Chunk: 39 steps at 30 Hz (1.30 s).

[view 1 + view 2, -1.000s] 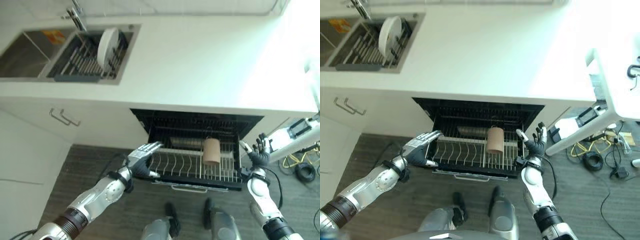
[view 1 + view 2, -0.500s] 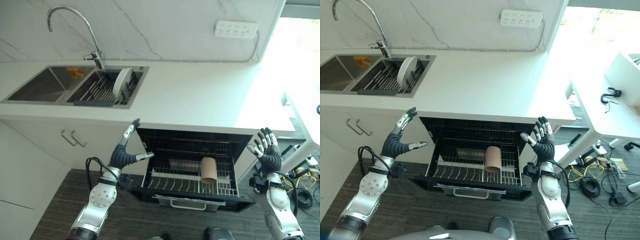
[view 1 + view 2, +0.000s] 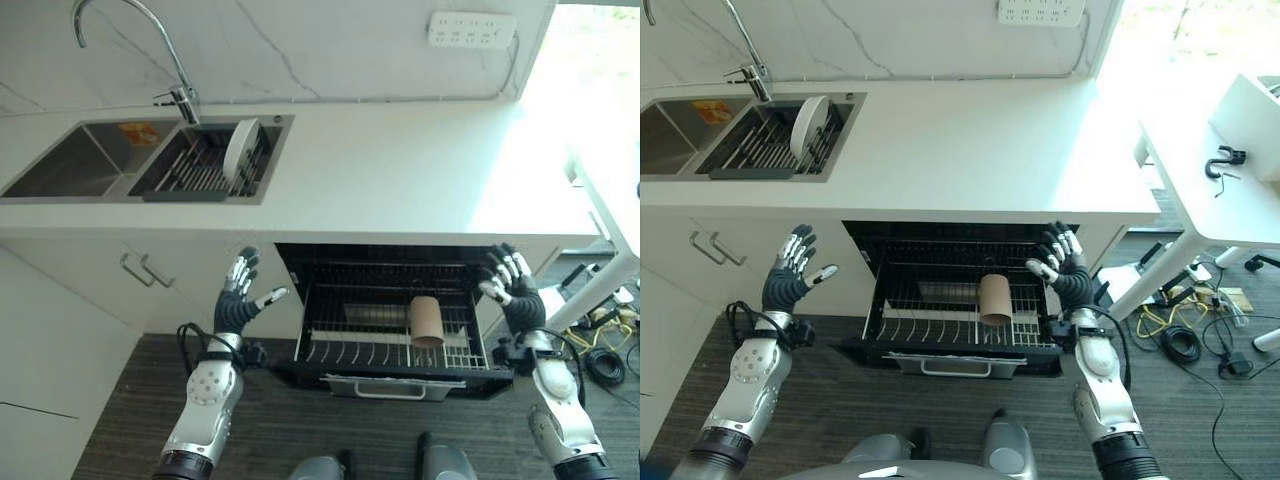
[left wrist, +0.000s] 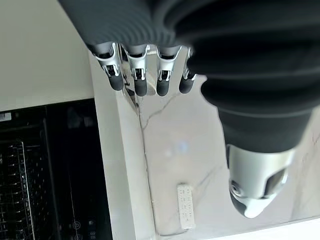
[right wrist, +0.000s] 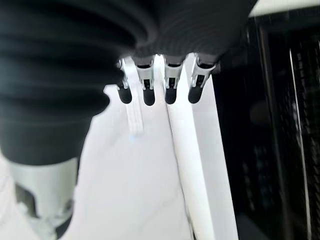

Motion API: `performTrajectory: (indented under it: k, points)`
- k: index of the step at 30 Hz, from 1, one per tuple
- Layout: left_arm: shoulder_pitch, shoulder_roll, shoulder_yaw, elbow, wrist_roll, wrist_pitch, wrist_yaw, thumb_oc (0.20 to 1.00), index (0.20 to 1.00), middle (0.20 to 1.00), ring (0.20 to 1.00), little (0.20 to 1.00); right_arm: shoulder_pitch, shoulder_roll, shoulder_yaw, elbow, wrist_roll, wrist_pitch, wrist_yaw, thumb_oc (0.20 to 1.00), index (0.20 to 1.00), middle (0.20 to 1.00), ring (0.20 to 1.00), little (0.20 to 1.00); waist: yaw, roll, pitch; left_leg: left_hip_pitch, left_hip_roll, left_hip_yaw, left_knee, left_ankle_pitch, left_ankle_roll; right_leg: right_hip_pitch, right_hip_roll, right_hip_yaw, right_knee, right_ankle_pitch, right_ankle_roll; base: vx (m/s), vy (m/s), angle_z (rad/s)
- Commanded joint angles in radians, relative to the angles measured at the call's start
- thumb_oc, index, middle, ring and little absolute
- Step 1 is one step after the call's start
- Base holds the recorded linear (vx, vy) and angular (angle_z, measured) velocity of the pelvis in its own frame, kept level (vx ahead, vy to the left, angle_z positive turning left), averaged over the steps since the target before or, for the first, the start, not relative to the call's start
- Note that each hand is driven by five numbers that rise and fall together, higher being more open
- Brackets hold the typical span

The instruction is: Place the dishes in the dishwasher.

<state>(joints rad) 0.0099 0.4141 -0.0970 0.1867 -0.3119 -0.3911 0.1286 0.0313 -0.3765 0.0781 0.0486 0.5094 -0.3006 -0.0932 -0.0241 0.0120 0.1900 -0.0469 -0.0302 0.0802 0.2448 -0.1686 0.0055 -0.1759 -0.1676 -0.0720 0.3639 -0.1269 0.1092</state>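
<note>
Both of my hands are empty with fingers spread: my left hand [image 3: 238,300] is raised in front of the cabinet beside the dishwasher [image 3: 395,310], my right hand [image 3: 508,288] by the dishwasher's far edge. One white plate [image 3: 239,147] stands on edge in the sink rack [image 3: 200,170], up on the bench [image 3: 400,170] and well apart from either hand. Below, the dishwasher's lower rack [image 3: 390,345] is pulled out, with a tan cup [image 3: 427,320] already lying among its wires.

My worry is the reach: the plate is propped on its rim, so a careless approach by my left hand could tip it against the rack or the tap [image 3: 180,95]. It looks smooth and thin-edged, and a loose pinch might let it slip on the way down. Lowering it, I could clip the bench edge or knock the cup.
</note>
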Motion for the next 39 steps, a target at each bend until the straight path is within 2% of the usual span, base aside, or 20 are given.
performTrajectory:
  k: [1, 3, 4, 5, 6, 8, 9, 11, 12, 13, 16, 20, 25, 30, 32, 34, 36, 37, 38, 39]
  points:
    - [-0.041, 0.01, 0.034, -0.076, -0.02, -0.052, -0.023, 1.0, 1.0, 1.0, 1.0, 1.0, -0.04, -0.038, -0.009, -0.057, -0.053, -0.077, -0.033, 1.0, 1.0, 1.0, 1.0, 1.0, -0.013, -0.029, 0.022, -0.008, 0.045, -0.003, 0.055, 0.009, -0.032, 0.149, 0.079, -0.025, -0.064, -0.029, -0.049, 0.02, 0.37, 0.11]
    - [-0.052, 0.001, 0.024, -0.063, 0.002, -0.061, -0.014, 1.0, 1.0, 1.0, 1.0, 1.0, -0.051, -0.046, -0.009, -0.046, -0.04, -0.077, -0.033, 1.0, 1.0, 1.0, 1.0, 1.0, -0.024, -0.022, 0.021, -0.021, 0.115, -0.042, 0.055, 0.028, -0.063, 0.145, 0.062, -0.007, -0.064, -0.026, -0.042, 0.01, 0.517, 0.2]
    - [-0.054, 0.001, 0.023, -0.06, 0.005, -0.064, -0.013, 1.0, 1.0, 1.0, 1.0, 1.0, -0.053, -0.049, -0.009, -0.043, -0.038, -0.076, -0.033, 1.0, 1.0, 1.0, 1.0, 1.0, -0.025, -0.02, 0.02, -0.023, 0.123, -0.05, 0.055, 0.03, -0.068, 0.144, 0.06, -0.004, -0.064, -0.027, -0.041, 0.04, 0.883, 0.23]
    - [-0.085, 0.001, 0.015, -0.034, 0.005, -0.071, -0.015, 1.0, 1.0, 1.0, 1.0, 1.0, -0.059, -0.069, -0.029, -0.037, -0.007, -0.073, -0.025, 1.0, 1.0, 1.0, 1.0, 1.0, -0.051, -0.002, 0.013, -0.036, 0.181, -0.016, 0.055, 0.036, -0.09, 0.144, 0.017, -0.009, -0.064, -0.027, -0.018, 0.04, 0.996, 0.23]
    - [-0.116, 0.009, -0.008, -0.015, 0.019, -0.059, -0.009, 1.0, 1.0, 1.0, 1.0, 1.0, -0.061, -0.068, -0.035, -0.029, 0.011, -0.08, -0.047, 1.0, 1.0, 1.0, 1.0, 1.0, -0.064, 0.005, 0.004, -0.034, 0.17, 0.008, 0.055, 0.012, -0.09, 0.133, -0.027, -0.012, -0.064, -0.014, 0.021, 0.04, 1.068, 0.3]
    - [-0.135, 0.026, -0.021, -0.006, 0.044, -0.056, -0.018, 1.0, 1.0, 1.0, 1.0, 1.0, -0.061, -0.048, -0.04, -0.016, 0.024, -0.103, -0.071, 1.0, 1.0, 1.0, 1.0, 1.0, -0.062, 0.001, 0.0, -0.029, 0.13, 0.006, 0.055, -0.013, -0.062, 0.117, -0.065, 0.006, -0.064, 0.018, 0.055, 0.03, 0.593, 0.17]
    - [-0.137, 0.034, -0.023, -0.011, 0.059, -0.047, -0.022, 1.0, 1.0, 1.0, 1.0, 1.0, -0.061, -0.037, -0.043, -0.017, 0.017, -0.105, -0.076, 1.0, 1.0, 1.0, 1.0, 1.0, -0.057, -0.001, -0.001, -0.028, 0.115, 0.009, 0.055, -0.023, -0.047, 0.111, -0.078, 0.004, -0.064, 0.031, 0.062, 0.03, 0.467, 0.02]
    - [-0.118, 0.057, -0.008, -0.034, 0.078, -0.028, -0.021, 1.0, 1.0, 1.0, 1.0, 1.0, -0.06, -0.014, -0.046, -0.022, 0.012, -0.099, -0.064, 1.0, 1.0, 1.0, 1.0, 1.0, -0.036, 0.001, -0.003, -0.022, 0.094, 0.036, 0.055, -0.04, -0.022, 0.11, -0.108, -0.05, -0.064, 0.071, 0.065, 0.02, 0.376, 0.02]
    - [-0.091, 0.074, 0.019, -0.059, 0.076, -0.013, -0.026, 1.0, 1.0, 1.0, 1.0, 1.0, -0.068, 0.003, -0.047, -0.022, 0.005, -0.096, -0.06, 1.0, 1.0, 1.0, 1.0, 1.0, -0.012, 0.003, -0.007, -0.021, 0.091, 0.065, 0.055, -0.049, -0.006, 0.122, -0.106, -0.11, -0.064, 0.109, 0.067, 0.01, 0.296, -0.28]
    - [-0.085, 0.081, 0.025, -0.062, 0.078, -0.011, -0.029, 1.0, 1.0, 1.0, 1.0, 1.0, -0.072, 0.008, -0.045, -0.022, 0.005, -0.099, -0.065, 1.0, 1.0, 1.0, 1.0, 1.0, -0.007, 0.003, -0.008, -0.024, 0.09, 0.071, 0.055, -0.053, 0.001, 0.123, -0.085, -0.122, -0.064, 0.106, 0.065, 0.0, 0.256, -0.88]
    - [-0.083, 0.088, 0.027, -0.06, 0.084, -0.014, -0.02, 1.0, 1.0, 1.0, 1.0, 1.0, -0.064, 0.013, -0.055, -0.032, 0.007, -0.11, -0.073, 1.0, 1.0, 1.0, 1.0, 1.0, -0.004, -0.009, -0.015, -0.041, 0.07, 0.074, 0.055, -0.059, 0.014, 0.117, 0.028, -0.151, -0.064, 0.03, 0.024, 0.0, 0.127, -0.3]
    - [-0.052, 0.068, 0.033, -0.065, 0.105, -0.022, -0.003, 1.0, 1.0, 1.0, 1.0, 1.0, -0.061, 0.006, -0.06, -0.033, -0.002, -0.12, -0.08, 1.0, 1.0, 1.0, 1.0, 1.0, 0.005, -0.029, -0.027, -0.058, 0.01, 0.039, 0.055, -0.051, 0.017, 0.109, 0.124, -0.124, -0.064, -0.016, -0.023, 0.03, 0.061, 0.17]
    - [-0.009, 0.067, 0.061, -0.057, 0.095, -0.014, -0.014, 1.0, 1.0, 1.0, 1.0, 1.0, -0.077, -0.014, -0.065, -0.004, 0.001, -0.137, -0.073, 1.0, 1.0, 1.0, 1.0, 1.0, 0.031, -0.039, -0.043, -0.071, -0.001, 0.044, 0.055, -0.042, 0.012, 0.098, 0.121, -0.132, -0.064, -0.033, -0.031, 0.03, -0.034, 0.06]
    - [0.034, 0.041, 0.031, 0.038, 0.104, 0.035, -0.022, 1.0, 1.0, 1.0, 1.0, 1.0, -0.076, -0.021, -0.073, 0.0, 0.008, -0.145, -0.069, 1.0, 1.0, 1.0, 1.0, 1.0, 0.032, -0.039, -0.05, -0.064, 0.004, 0.055, 0.055, -0.042, 0.005, 0.094, 0.128, -0.12, -0.064, -0.035, -0.036, 0.04, -0.054, -0.05]
    - [0.039, 0.018, 0.003, 0.14, 0.104, 0.059, -0.043, 1.0, 1.0, 1.0, 1.0, 1.0, -0.073, -0.017, -0.068, 0.004, 0.011, -0.147, -0.065, 1.0, 1.0, 1.0, 1.0, 1.0, 0.026, -0.04, -0.051, -0.059, 0.007, 0.061, 0.055, -0.041, 0.004, 0.096, 0.132, -0.115, -0.064, -0.035, -0.039, 0.05, -0.069, -0.04]
    - [0.053, -0.022, -0.055, 0.284, 0.08, 0.137, -0.122, 1.0, 1.0, 1.0, 1.0, 1.0, -0.072, -0.015, -0.067, 0.007, 0.022, -0.15, -0.061, 1.0, 1.0, 1.0, 1.0, 1.0, 0.017, -0.042, -0.047, -0.049, 0.013, 0.073, 0.055, -0.041, 0.003, 0.1, 0.137, -0.11, -0.064, -0.035, -0.042, 0.05, -0.102, 0.04]
    - [0.075, -0.084, -0.083, 0.46, 0.021, 0.163, -0.172, 1.0, 1.0, 1.0, 1.0, 1.0, -0.079, -0.026, -0.065, 0.01, 0.025, -0.154, -0.051, 1.0, 1.0, 1.0, 1.0, 1.0, 0.011, -0.047, -0.038, -0.023, 0.009, 0.097, 0.055, -0.04, 0.006, 0.104, 0.135, -0.108, -0.064, -0.04, -0.047, 0.06, -0.064, 0.12]
    - [0.075, -0.123, -0.079, 0.575, -0.011, 0.197, -0.194, 1.0, 1.0, 1.0, 1.0, 1.0, -0.089, -0.036, -0.063, 0.014, 0.008, -0.155, -0.048, 1.0, 1.0, 1.0, 1.0, 1.0, 0.009, -0.054, -0.028, -0.006, 0.0, 0.121, 0.055, -0.037, 0.009, 0.113, 0.126, -0.105, -0.064, -0.044, -0.052, 0.1, -0.033, 0.07]
    - [0.07, -0.144, -0.069, 0.643, -0.03, 0.198, -0.202, 1.0, 1.0, 1.0, 1.0, 1.0, -0.095, -0.045, -0.063, 0.017, 0.006, -0.153, -0.048, 1.0, 1.0, 1.0, 1.0, 1.0, 0.01, -0.061, -0.013, 0.011, -0.007, 0.129, 0.055, -0.027, 0.007, 0.13, 0.118, -0.103, -0.064, -0.047, -0.056, 0.12, -0.037, 0.07]
    - [0.061, -0.17, -0.046, 0.74, -0.042, 0.189, -0.201, 1.0, 1.0, 1.0, 1.0, 1.0, -0.104, -0.051, -0.064, 0.024, 0.01, -0.15, -0.048, 1.0, 1.0, 1.0, 1.0, 1.0, 0.016, -0.073, -0.002, 0.011, -0.015, 0.131, 0.055, 0.03, -0.006, 0.139, 0.109, -0.093, -0.064, -0.044, -0.063, 0.11, -0.014, 0.05]
